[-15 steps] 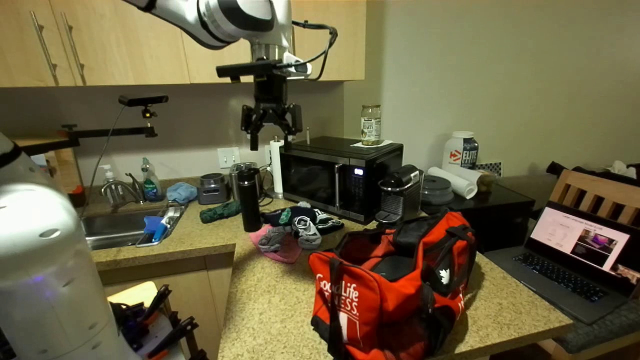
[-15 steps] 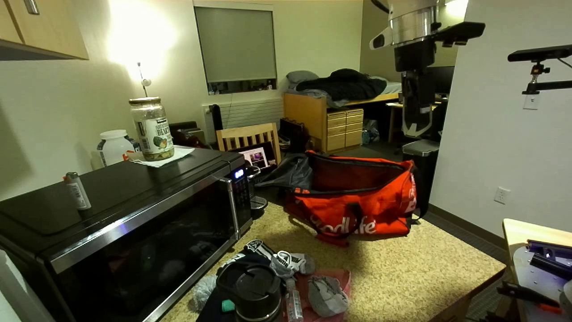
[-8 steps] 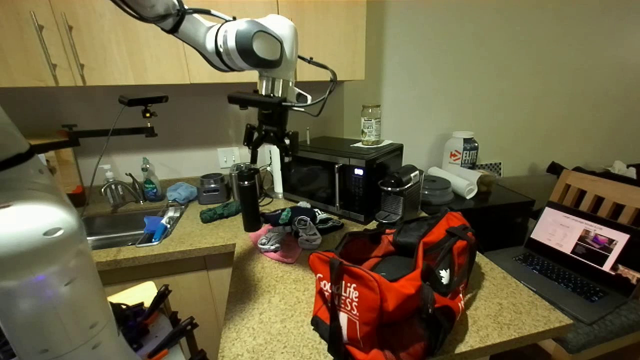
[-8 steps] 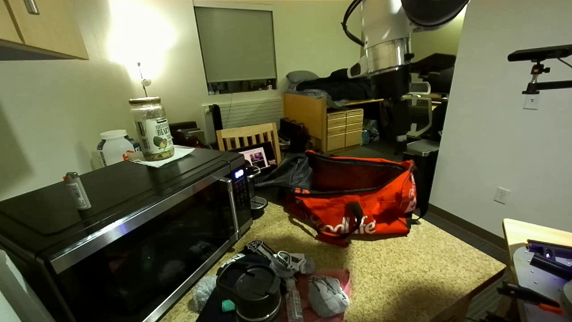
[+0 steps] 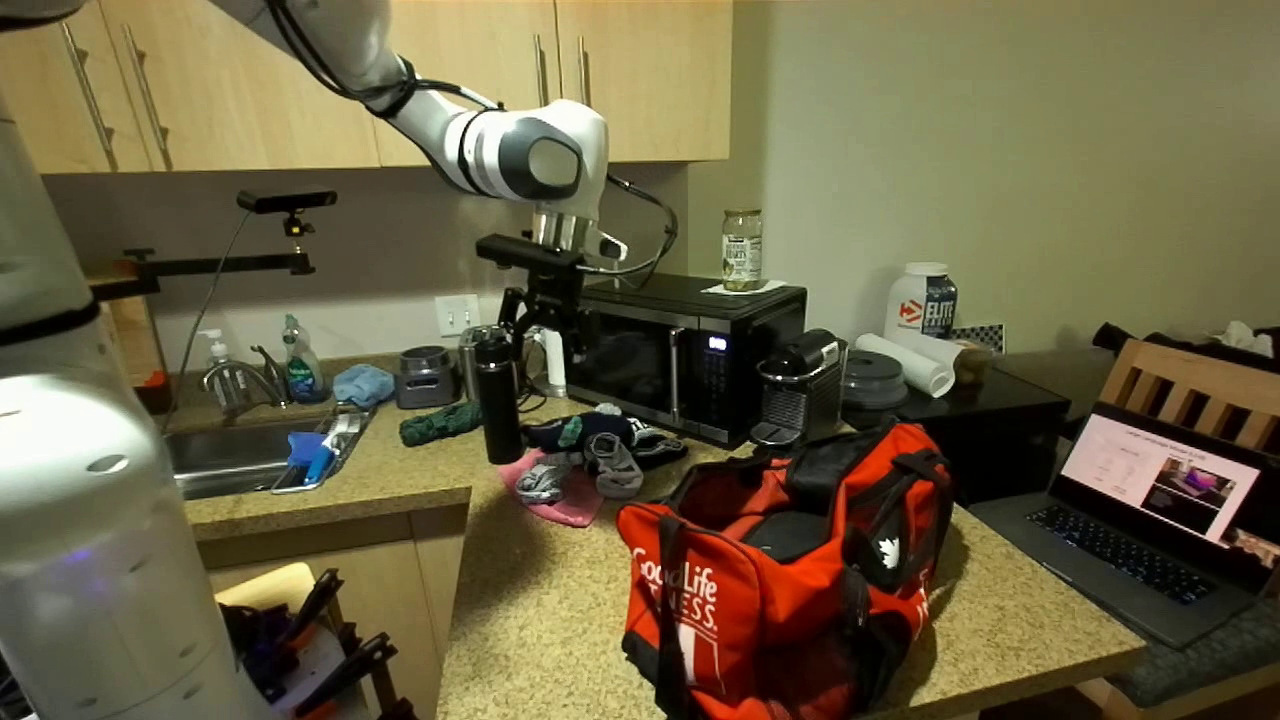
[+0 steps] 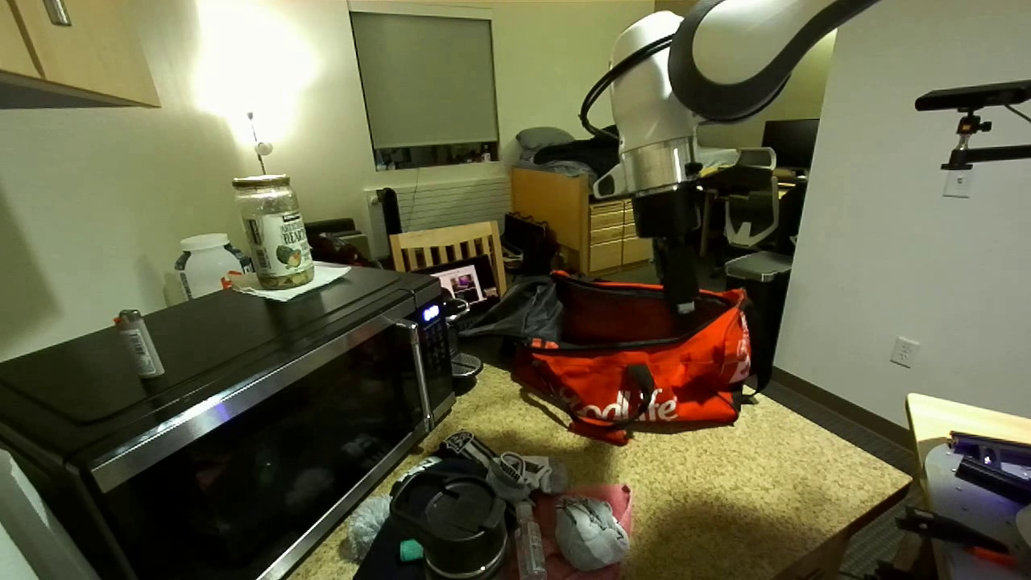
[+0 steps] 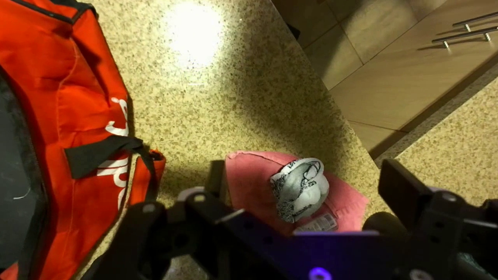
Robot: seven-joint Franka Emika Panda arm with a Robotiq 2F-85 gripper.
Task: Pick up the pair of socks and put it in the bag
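Observation:
A balled pair of white socks with black patterning (image 7: 301,190) lies on a pink cloth (image 7: 249,179) on the counter. It also shows in both exterior views (image 5: 541,483) (image 6: 592,533). My gripper (image 7: 306,184) is open and empty, pointing down, with the socks framed between its fingers in the wrist view. In an exterior view the gripper (image 5: 548,345) hangs well above the counter, near the top of a black bottle (image 5: 498,410). The red bag (image 5: 700,590) stands open on the counter; its open top shows in an exterior view (image 6: 636,374) and its side in the wrist view (image 7: 81,128).
Another grey-white sock bundle (image 5: 614,466) and dark clothing (image 5: 590,432) lie beside the socks. A small clear labelled bottle (image 6: 529,544) lies on the pink cloth. The black bottle stands close by. A microwave (image 5: 640,355) is behind, and a sink (image 5: 225,460) beyond the corner.
My gripper has come down from high above the counter and shifted slightly toward the microwave side in an exterior view. Its fingers stay open. The socks and the bag have not moved.

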